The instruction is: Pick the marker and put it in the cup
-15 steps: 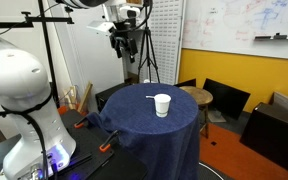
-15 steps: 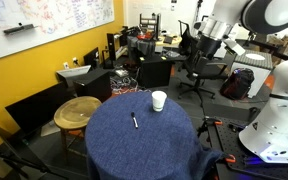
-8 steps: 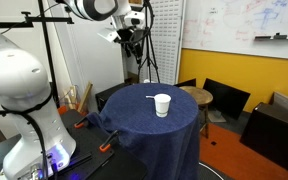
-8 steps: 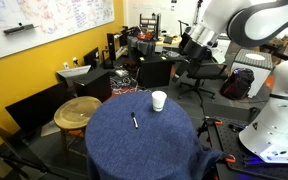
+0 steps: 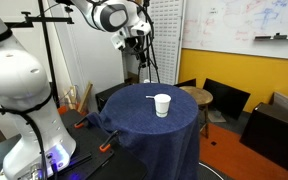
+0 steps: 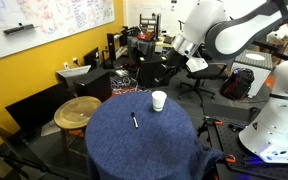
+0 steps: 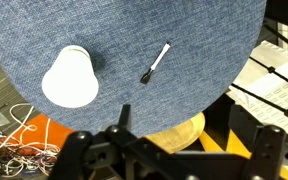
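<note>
The marker [image 7: 156, 62], a short pale stick with a dark end, lies flat on the blue-clothed round table [image 7: 194, 30]. It also shows in an exterior view [image 6: 135, 121]. The white cup [image 7: 72, 77] stands upright beside it, apart from it, and shows in both exterior views [image 5: 162, 105] [image 6: 159, 100]. My gripper [image 7: 189, 145] is open and empty. It hangs high above the table's far side in both exterior views [image 5: 141, 42] [image 6: 182, 46], well away from the marker and the cup.
A round wooden stool [image 6: 79, 110] stands next to the table and shows below its edge in the wrist view [image 7: 179, 130]. Black chairs [image 5: 224, 98], a tripod [image 5: 149, 65], the white robot base [image 5: 41, 157] and orange clamps [image 5: 106, 148] surround the table.
The arm has swung sideways and turned high above the table. The marker and the cup have not moved.
</note>
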### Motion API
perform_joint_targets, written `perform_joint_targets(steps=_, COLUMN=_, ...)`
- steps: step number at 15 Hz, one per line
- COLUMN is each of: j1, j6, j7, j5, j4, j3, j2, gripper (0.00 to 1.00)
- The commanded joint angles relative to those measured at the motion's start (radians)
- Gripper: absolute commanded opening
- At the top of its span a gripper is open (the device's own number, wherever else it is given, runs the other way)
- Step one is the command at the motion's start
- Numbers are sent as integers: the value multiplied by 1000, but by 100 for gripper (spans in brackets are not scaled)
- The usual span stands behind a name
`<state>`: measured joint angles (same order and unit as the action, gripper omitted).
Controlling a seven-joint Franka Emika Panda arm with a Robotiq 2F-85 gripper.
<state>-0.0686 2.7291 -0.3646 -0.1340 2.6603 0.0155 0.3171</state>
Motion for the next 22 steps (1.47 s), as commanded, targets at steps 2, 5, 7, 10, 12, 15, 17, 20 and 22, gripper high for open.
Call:
perform_joint_targets(steps=2, j1=-10, j6=16, j7=-77, j5=-84, j4=-138, j3=5, j2=-169, gripper=100)
perform_joint_targets(steps=5, j1=-2, j6=1, j7=-42, j5=-110, j4=-119, j3=10, j2=-151, gripper=100)
perform_joint_targets(steps=7, j1=1, j6=-2, j7=-41, j5=-123, j4=-143, j3=13, j2=-181, gripper=100)
perform_joint_targets(steps=10, j1=-8, j6=43, j7=-68, j5=-110, j4=-124, j3=11, j2=-166, gripper=100)
perform_joint_targets(steps=12, j1=-27, j6=120, j7=-128, j5=-91, j4=-102, j3=7, j2=-160, gripper=100)
perform_joint_targets(steps=15, j1=-91, j6=228, j7=-316, j5=34, j4=-95, j3=-18, j2=-198, gripper=100)
perform_joint_targets(steps=17, j1=-117, j6=234, j7=-410, j5=103, j4=-101, j3=-27, j2=-219, gripper=100)
perform_joint_targets(steps=20, j1=-104, j6=193, j7=-467, j5=97, j4=-124, j3=-22, j2=-250, gripper=100)
perform_joint_targets(steps=22, j1=-86, j6=169, j7=-469, j5=69, j4=-141, j3=-21, j2=-274, gripper=100)
